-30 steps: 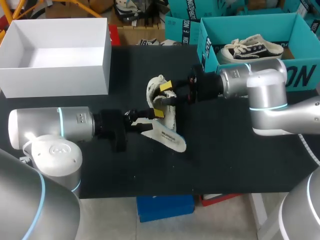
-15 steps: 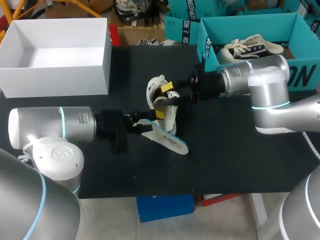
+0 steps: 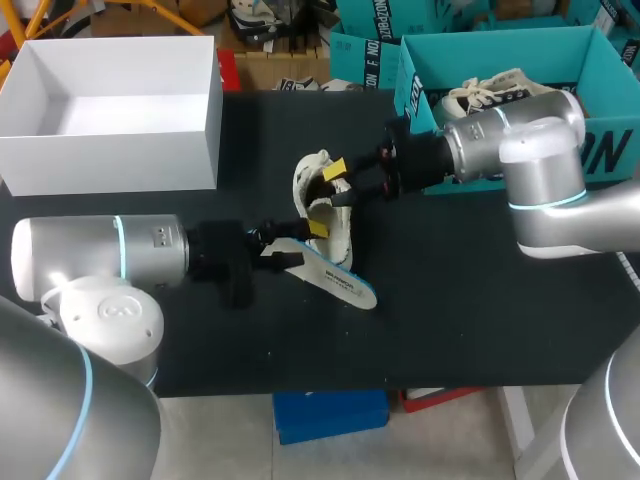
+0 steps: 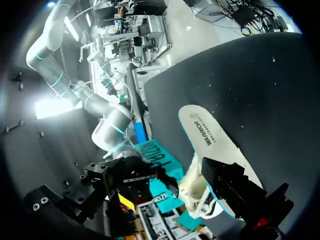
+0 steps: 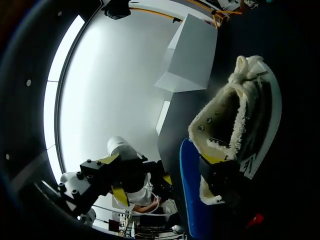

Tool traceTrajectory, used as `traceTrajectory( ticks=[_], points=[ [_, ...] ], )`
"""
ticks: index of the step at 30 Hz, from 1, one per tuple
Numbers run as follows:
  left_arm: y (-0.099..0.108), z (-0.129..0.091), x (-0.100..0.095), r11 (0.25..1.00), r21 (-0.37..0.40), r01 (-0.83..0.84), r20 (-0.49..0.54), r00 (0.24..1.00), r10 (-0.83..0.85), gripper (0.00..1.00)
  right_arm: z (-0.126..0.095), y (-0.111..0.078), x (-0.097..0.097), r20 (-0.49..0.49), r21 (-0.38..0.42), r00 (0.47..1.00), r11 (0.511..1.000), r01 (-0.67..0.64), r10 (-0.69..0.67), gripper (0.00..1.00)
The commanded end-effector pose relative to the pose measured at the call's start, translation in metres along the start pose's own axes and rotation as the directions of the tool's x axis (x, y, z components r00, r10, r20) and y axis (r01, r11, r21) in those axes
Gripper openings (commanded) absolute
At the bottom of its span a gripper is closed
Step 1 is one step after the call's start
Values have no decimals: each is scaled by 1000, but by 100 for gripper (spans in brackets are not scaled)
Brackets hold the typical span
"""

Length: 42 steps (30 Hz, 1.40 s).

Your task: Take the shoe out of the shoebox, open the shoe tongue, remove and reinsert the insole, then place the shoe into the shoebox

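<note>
**Insole out of the shoe; reinsert and boxing still to do**

We put the task at roughly halfway. The white shoebox (image 3: 110, 162) stands well to the left of the shoe (image 3: 310, 192) and farther back. The shoe is not in it, so that step is done. The shoe stands upright mid-table (image 3: 450, 300). We can't tell the tongue's state from these views.

The left gripper (image 3: 303, 245) is just left of the shoe's heel end, wide open at one end of the insole (image 3: 340, 282). The rest of the insole runs out on the near side of the shoe, white top up and blue edge showing. It looks clear of the shoe, touching it near the heel at most.

The right gripper (image 3: 340, 178) comes in from the shoe's right, at the opening. It is wide open at the collar rim. The right wrist view shows one yellow tip against the fleece lining.

Still to do: slide the insole back in, then put the shoe into the box.

One second ago the insole lay tighter against the shoe with no blue showing. Since then it has come a little farther out and turned slightly. Our left arm has backed off a touch, away from the shoe. Our right arm's body has swung toward the far side, its gripper staying at the collar. The shoe hasn't shifted.
</note>
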State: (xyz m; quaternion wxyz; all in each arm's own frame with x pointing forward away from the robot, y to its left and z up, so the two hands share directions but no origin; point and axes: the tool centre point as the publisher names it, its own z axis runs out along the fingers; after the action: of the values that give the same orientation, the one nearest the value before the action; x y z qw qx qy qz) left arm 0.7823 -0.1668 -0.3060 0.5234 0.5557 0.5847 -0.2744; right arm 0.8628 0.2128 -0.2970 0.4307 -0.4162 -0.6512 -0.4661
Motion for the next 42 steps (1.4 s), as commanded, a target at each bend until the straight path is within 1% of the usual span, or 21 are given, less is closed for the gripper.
traceTrajectory(
  ticks=[1, 5, 6, 15, 19, 23, 28, 36, 42],
  points=[
    [-4, -10, 1, 999, 3, 41, -26, 999, -41, 100, 1, 0, 2, 6, 0, 1000, 1000, -2, 2, 100],
    [-4, -13, 5, 995, -6, 103, -82, 991, -103, 100, 2, 0, 3, 9, 4, 1000, 1000, -5, 5, 100],
    [-4, -16, 4, 994, -19, 108, -112, 988, -109, 100, 1, 0, 3, 12, 6, 1000, 1000, -6, 6, 100],
    [-11, -41, -9, 988, -68, 140, -117, 982, -147, 100, -10, -1, 12, 74, 28, 997, 1000, -5, 3, 100],
    [-15, -51, -10, 984, -88, 153, -118, 980, -163, 100, -12, -2, 16, 101, 41, 995, 999, -2, -2, 100],
    [-22, -64, -14, 981, -105, 165, -108, 978, -176, 100, -12, -4, 22, 153, 69, 988, 998, 2, -12, 100],
    [-28, -79, -17, 976, -132, 174, -91, 978, -187, 100, -11, -6, 28, 220, 85, 975, 996, 14, -33, 100],
    [-34, -106, -18, 958, -205, 201, -102, 969, -225, 100, -4, -7, 40, 338, 117, 937, 991, 57, -94, 100],
    [-40, -121, -18, 950, -235, 206, -106, 966, -236, 100, 5, -10, 45, 399, 169, 907, 983, 70, -133, 100]
  ],
)
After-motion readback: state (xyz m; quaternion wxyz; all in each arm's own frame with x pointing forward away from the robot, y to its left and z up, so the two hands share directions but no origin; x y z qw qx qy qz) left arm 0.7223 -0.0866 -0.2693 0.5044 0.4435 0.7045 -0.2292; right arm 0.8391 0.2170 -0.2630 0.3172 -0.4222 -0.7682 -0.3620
